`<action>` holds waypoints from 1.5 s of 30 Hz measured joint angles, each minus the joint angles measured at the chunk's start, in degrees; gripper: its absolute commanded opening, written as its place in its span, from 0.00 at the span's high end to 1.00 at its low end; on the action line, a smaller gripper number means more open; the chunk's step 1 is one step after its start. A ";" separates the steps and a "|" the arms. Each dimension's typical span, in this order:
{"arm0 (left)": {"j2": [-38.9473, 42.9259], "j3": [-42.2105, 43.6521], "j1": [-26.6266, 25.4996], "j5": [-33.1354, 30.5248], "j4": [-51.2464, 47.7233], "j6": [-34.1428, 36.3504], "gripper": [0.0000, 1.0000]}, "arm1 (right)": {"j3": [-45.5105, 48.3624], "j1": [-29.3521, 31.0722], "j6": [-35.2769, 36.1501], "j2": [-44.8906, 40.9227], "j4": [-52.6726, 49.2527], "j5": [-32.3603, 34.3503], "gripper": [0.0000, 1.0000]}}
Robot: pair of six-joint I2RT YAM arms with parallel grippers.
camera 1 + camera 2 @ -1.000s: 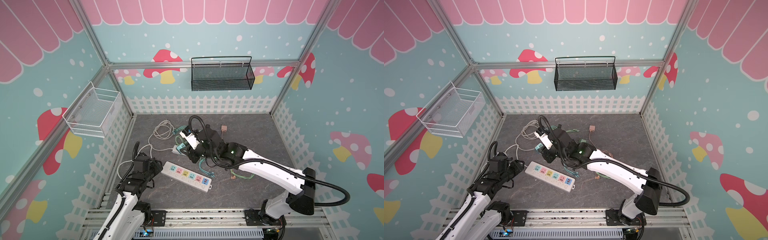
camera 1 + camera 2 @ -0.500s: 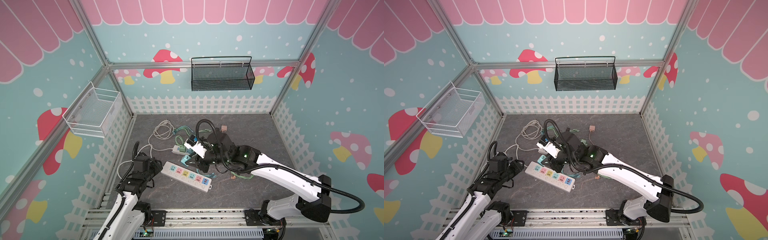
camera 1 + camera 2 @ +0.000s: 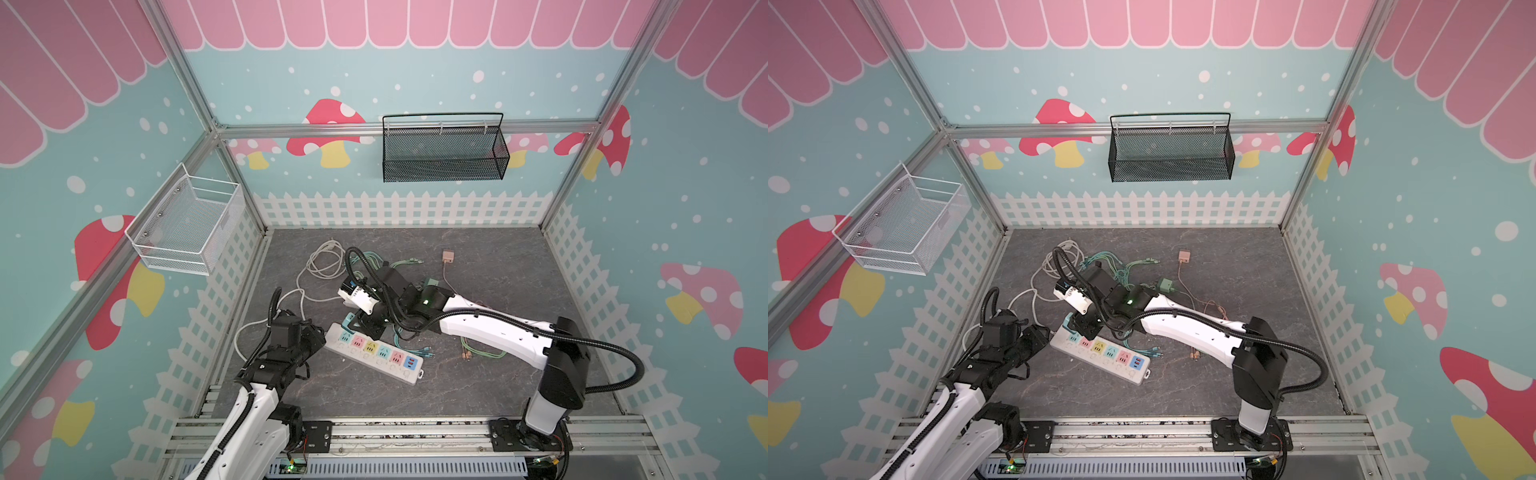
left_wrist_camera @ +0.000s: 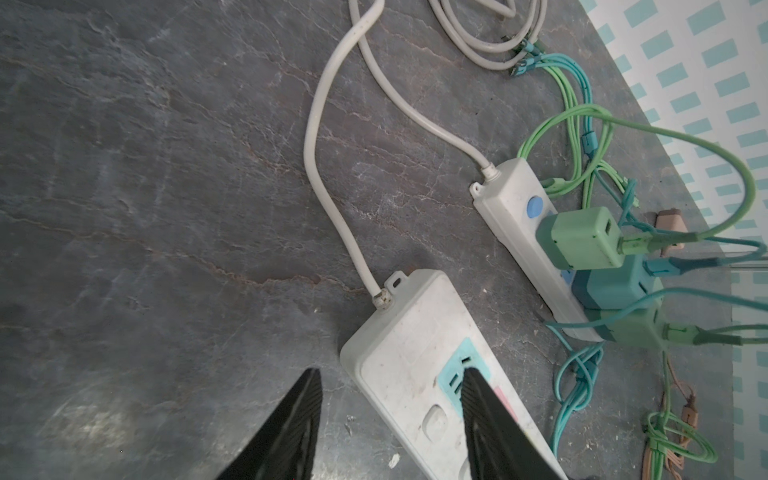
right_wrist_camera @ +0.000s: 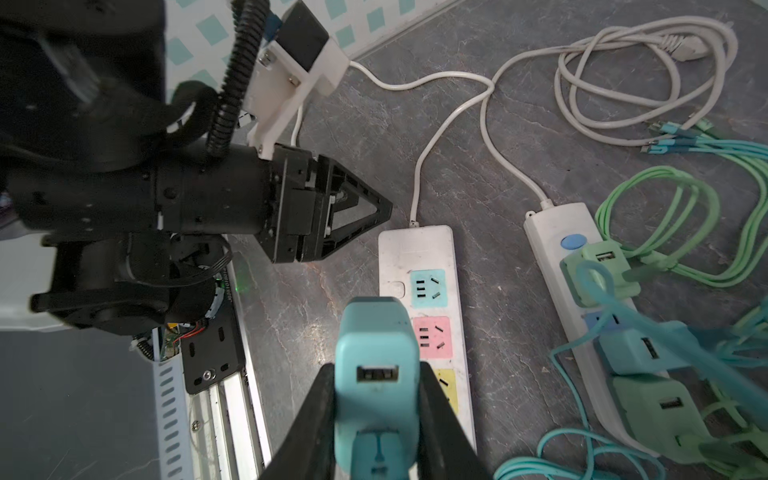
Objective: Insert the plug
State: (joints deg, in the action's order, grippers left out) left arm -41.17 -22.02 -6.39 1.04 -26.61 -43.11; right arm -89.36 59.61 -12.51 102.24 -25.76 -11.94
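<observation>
Right gripper (image 5: 376, 372): you had it pinching the teal charger plug (image 5: 374, 345) (prongs hidden).
Left gripper (image 4: 390, 372): stood spread over the power strip (image 4: 415, 316) end.

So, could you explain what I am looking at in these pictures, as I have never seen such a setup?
These are two white-and-black robot arms, the left arm and the right arm, mounted at the edge of a dark grey stone-look tabletop inside a painted booth. Two pictures look down from overhead; the other two come from a camera on each wrist. On the tabletop lie a white power strip with coloured sockets, a second white power strip with a blue button, carrying green and teal chargers, and loose green and teal cables. The right gripper is shut on a teal USB charger plug, near the coloured strip. The left gripper is open at that strip's cord end.
</observation>
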 measured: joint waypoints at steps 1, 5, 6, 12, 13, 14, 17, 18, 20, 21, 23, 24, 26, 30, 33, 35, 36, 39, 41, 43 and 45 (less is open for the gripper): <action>-0.37 0.00 0.02 0.02 0.28 0.00 0.48 | -1.09 0.00 0.07 1.33 -0.20 0.37 1.00; -2.03 0.02 0.17 0.09 1.16 0.04 0.51 | -4.90 -0.02 0.61 5.42 -1.46 1.36 1.00; -2.51 0.02 0.24 0.11 1.31 0.02 0.51 | -6.14 -0.04 0.94 6.62 -1.97 1.73 1.00; -5.16 0.02 0.37 0.66 2.10 0.07 0.51 | -9.20 -0.04 2.51 11.76 -3.43 2.08 1.00; -5.53 0.04 0.39 0.72 2.25 0.04 0.51 | -9.31 -0.04 2.73 12.22 -3.76 2.10 1.00; -5.99 0.04 0.39 0.94 2.45 0.04 0.51 | -9.38 -0.04 3.04 12.76 -4.09 2.12 1.00; -7.54 0.39 0.39 1.77 3.37 0.09 0.52 | -9.64 -0.04 3.74 13.90 -4.74 2.05 1.00; -8.07 0.57 0.39 2.05 3.54 0.09 0.52 | -9.66 -0.04 3.96 14.16 -4.79 2.01 1.00; -8.98 0.79 0.39 2.75 3.85 0.24 0.53 | -9.73 -0.04 4.37 14.67 -4.87 1.88 1.00; -9.38 0.81 0.39 3.10 3.89 0.31 0.53 | -9.73 -0.07 4.59 14.88 -4.94 1.81 1.00; -9.92 0.98 0.39 3.67 4.37 0.48 0.53 | -9.73 -0.11 4.98 15.26 -4.98 1.64 1.00; -10.14 1.14 0.39 3.93 4.66 0.48 0.53 | -9.75 -0.24 5.22 15.45 -4.96 1.44 1.00; -10.36 1.55 0.39 4.37 5.20 0.48 0.54 | -9.75 -0.33 5.62 15.78 -5.03 1.05 1.00; -10.49 2.69 0.39 4.83 5.99 0.46 0.57 | -9.75 -0.37 6.32 16.04 -5.09 0.55 1.00; -10.82 3.04 0.39 4.96 6.40 0.46 0.57 | -9.88 -0.37 6.64 16.55 -5.05 0.37 1.00; -11.30 3.04 0.42 5.07 6.82 0.48 0.57 | -9.94 -0.37 6.80 17.03 -5.07 0.28 1.00; -11.63 3.04 0.44 5.20 7.08 0.48 0.58 | -10.08 -0.37 6.88 17.38 -5.14 0.26 1.00; -12.98 3.04 0.50 5.49 7.85 0.48 0.59 | -10.60 -0.37 6.99 18.58 -5.11 0.09 1.00; -13.90 3.04 0.57 6.08 8.74 0.48 0.59 | -10.80 -0.37 7.06 19.21 -5.11 0.00 1.00; -14.58 3.04 0.61 6.51 9.68 0.50 0.60 | -10.80 -0.37 7.17 19.58 -5.16 -0.11 1.00; -15.17 3.04 0.63 6.86 10.54 0.57 0.61 | -10.80 -0.37 7.21 19.71 -5.20 -0.11 1.00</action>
State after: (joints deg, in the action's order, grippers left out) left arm -56.34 -18.98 -5.76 7.90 -16.08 -42.54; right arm -100.16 59.24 -5.30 121.95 -30.96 -12.05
